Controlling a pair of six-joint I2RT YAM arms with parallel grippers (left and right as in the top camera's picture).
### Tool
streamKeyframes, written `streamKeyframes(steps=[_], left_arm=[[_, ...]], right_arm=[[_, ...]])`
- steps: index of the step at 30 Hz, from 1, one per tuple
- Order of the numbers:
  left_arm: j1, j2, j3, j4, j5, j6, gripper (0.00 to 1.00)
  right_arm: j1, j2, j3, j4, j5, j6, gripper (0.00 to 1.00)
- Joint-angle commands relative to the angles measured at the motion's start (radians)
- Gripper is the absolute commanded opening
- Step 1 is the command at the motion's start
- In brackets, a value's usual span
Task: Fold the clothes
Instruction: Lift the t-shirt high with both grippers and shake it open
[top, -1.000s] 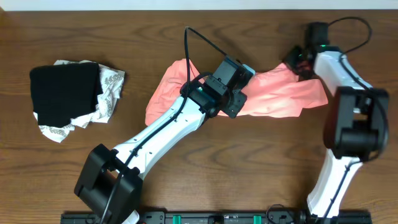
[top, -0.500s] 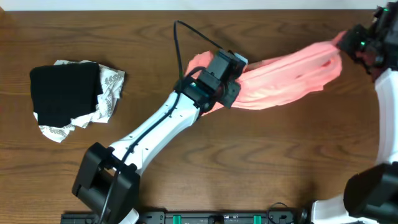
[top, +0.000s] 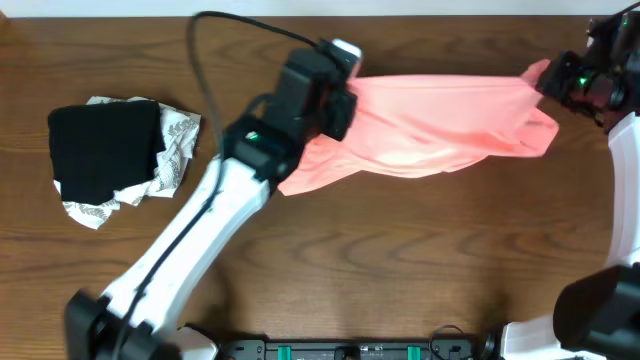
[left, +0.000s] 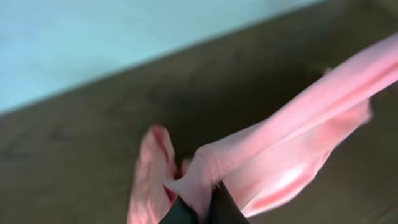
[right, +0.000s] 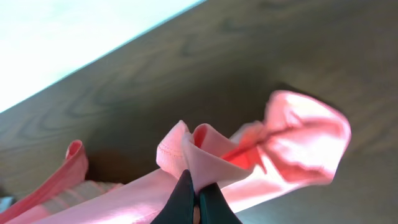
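Note:
The salmon-pink T-shirt hangs stretched across the back of the table between my two grippers. Its lettering is hidden. My left gripper is shut on the shirt's left end; in the left wrist view the black fingertips pinch a fold of the pink fabric. My right gripper is shut on the shirt's right end near the table's far right edge; in the right wrist view the fingertips clamp a hemmed edge of the shirt.
A black folded garment lies on a white cloth with grey pattern at the left of the wooden table. The table's back edge meets a pale wall just behind the shirt.
My left gripper has moved left and toward the back with the shirt's end. The right gripper swung out to the far right. The bunched shirt is now pulled out long between them.

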Motion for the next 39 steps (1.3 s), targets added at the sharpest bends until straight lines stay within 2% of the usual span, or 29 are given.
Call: streamKeyframes(steps=[1,14,21,26,31,34,36,39], left_arm=[[0.014,-0.117,0.034,0.004,-0.028,0.042,0.06],[0.014,-0.482,0.051,0.012,-0.027,0.073,0.06],[0.014,-0.534,0.064,0.012,-0.028,0.074,0.06],[0.052,-0.418,0.064,0.029,-0.111,0.092,0.06],[0.112,-0.185,0.064,0.127,-0.092,0.092,0.06],[0.135,-0.029,0.072,0.273,-0.052,0.154,0.06],[0.138,0.046,0.104,0.371,-0.051,0.16,0.06],[0.127,0.09,0.224,0.399,-0.049,0.205,0.06]], right_arm=[[-0.01,-0.112,0.004,0.022,-0.059,-0.043,0.01],[-0.009,-0.497,0.004,0.044,-0.046,-0.042,0.01],[-0.009,-0.532,0.003,0.044,-0.027,-0.042,0.01],[-0.009,-0.452,0.003,0.064,-0.023,-0.036,0.01],[-0.009,-0.308,0.003,0.15,-0.024,-0.002,0.01],[-0.009,-0.204,0.003,0.302,-0.024,0.04,0.01],[-0.011,-0.142,0.003,0.46,-0.031,0.069,0.01],[-0.019,-0.121,0.004,0.634,-0.12,0.08,0.01]])
